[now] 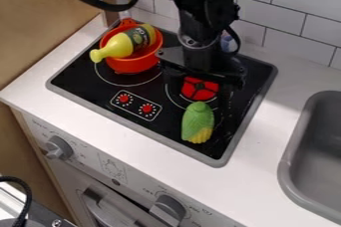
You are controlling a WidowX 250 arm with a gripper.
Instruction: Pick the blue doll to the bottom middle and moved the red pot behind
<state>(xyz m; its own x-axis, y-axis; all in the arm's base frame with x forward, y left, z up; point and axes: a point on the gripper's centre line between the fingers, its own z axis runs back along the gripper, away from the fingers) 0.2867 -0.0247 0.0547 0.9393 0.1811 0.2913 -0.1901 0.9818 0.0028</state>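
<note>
Your gripper (198,86): one, fingers spread, above the red burner (200,88), 3 o'clock from the cooktop's (100,102) centre. Red pot (130,64): 11 o'clock, yellow bottle (121,45) lying in it. Blue object (228,43), partly hidden behind your arm: between 1 and 2. Green-and-yellow corn (198,121): 5 o'clock.

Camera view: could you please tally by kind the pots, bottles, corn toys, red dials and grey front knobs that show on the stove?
Pot: 1
Bottle: 1
Corn: 1
Red dials: 2
Grey knobs: 2
Total: 7
</note>
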